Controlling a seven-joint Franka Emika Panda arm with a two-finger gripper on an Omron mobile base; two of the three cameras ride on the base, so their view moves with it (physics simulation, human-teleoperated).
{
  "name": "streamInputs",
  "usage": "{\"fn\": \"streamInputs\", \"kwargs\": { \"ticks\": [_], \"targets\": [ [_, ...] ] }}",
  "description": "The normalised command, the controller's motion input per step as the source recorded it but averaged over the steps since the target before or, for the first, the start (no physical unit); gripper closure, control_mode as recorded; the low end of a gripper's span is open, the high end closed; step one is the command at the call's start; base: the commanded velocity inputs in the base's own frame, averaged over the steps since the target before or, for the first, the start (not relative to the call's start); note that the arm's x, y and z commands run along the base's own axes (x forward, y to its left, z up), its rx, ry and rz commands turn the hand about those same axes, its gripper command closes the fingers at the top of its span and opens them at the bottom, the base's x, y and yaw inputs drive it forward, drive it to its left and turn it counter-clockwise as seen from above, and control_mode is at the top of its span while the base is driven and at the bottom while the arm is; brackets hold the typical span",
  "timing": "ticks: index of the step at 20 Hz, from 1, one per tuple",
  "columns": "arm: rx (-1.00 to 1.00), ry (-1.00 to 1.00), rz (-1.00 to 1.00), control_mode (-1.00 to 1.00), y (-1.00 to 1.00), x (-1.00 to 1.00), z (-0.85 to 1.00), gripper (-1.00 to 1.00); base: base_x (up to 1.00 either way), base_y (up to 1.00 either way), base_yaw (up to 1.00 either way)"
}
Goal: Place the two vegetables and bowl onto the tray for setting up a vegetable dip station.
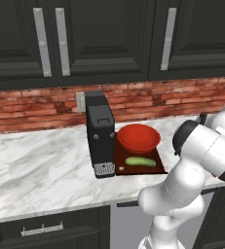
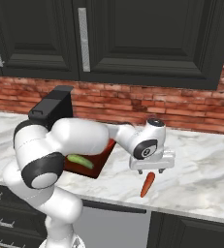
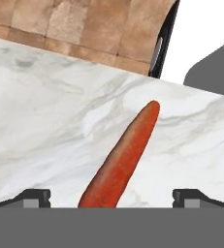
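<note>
The carrot (image 2: 148,184) lies on the marble worktop (image 2: 200,169) at lower centre of the right base view, well apart from the tray (image 1: 139,168), where the bowl (image 1: 138,137) and cucumber (image 1: 140,161) already sit. The end effector (image 2: 151,170) hovers just above it, fingers spread wide and gripping nothing. The carrot looks light, stiff and smooth (probably prone to rolling), so a hold across its thicker end, which seems to lie between the fingertips, should suit.

Marble counter (image 1: 41,165): tray (image 1: 159,160), black appliance (image 1: 100,133), carrot (image 2: 147,184) directly on it.
</note>
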Motion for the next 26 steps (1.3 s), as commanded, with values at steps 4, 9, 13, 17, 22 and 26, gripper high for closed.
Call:
{"fn": "streamInputs", "kwargs": {
  "ticks": [4, 9, 13, 17, 22, 26],
  "targets": [
    [-0.02, 0.00, -0.16, -1.00, 0.29, 0.24, -0.35, -1.00, 0.00, 0.00, 0.00],
    [0.00, 0.00, -0.13, -1.00, 0.29, 0.16, -0.34, -1.00, 0.00, 0.00, 0.00],
    [0.00, -0.01, -0.08, -1.00, 0.04, 0.19, -0.25, -1.00, 0.00, 0.00, 0.00],
    [0.00, 0.00, -0.06, -1.00, 0.00, 0.13, -0.26, -1.00, 0.00, 0.00, 0.00],
    [0.00, -0.01, -0.08, -1.00, -0.07, 0.06, -0.24, -1.00, 0.00, 0.00, 0.00],
    [0.00, -0.03, -0.11, -1.00, -0.07, 0.01, -0.24, 1.00, 0.00, 0.00, 0.00]
  ]
}}
